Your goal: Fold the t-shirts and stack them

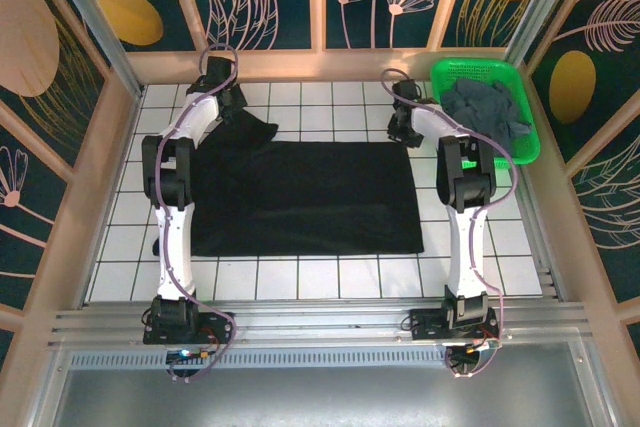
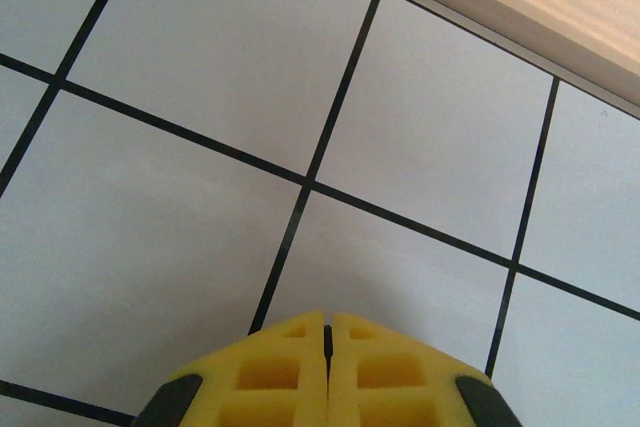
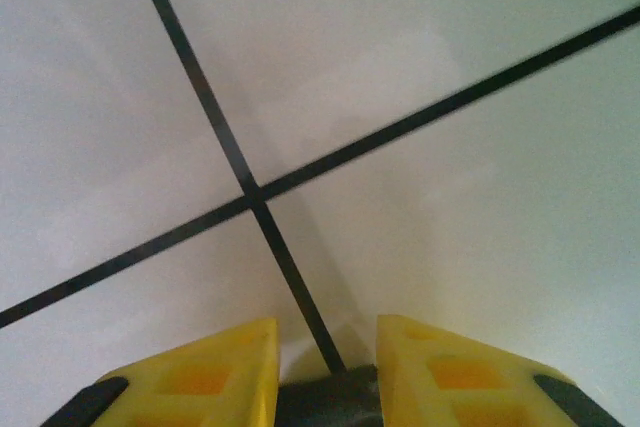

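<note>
Black tee [image 1: 305, 197]: spread flat at the table's centre, long side running 9 to 3 o'clock. My judgement is that it is laid out this way so the folds can start from clean edges.
Sleeve [image 1: 258, 132]: sticks out from the tee's far edge toward 11 o'clock, rumpled; likely needs tucking in first.
Slate tee [image 1: 485, 107]: crumpled in the green basket [image 1: 455, 67] at 1 to 2 o'clock, probably waiting its turn.
Left gripper [image 2: 327, 352]: yellow fingers pressed together on a bit of the black tee, holding it up, over bare tile of the table [image 1: 470, 247] near the far wall, about 11 o'clock.
Right gripper [image 3: 325, 332]: jaws a narrow way apart and closing on the black tee's far right corner, at about 1 o'clock.
Stage: a guess, but no fold is made yet and both arms are at the cloth.
Hard to make out: black tee's neckline and label; slate tee's shape in the heap; right wrist view slightly blurred; fingertips lost against dark wrists from above.
</note>
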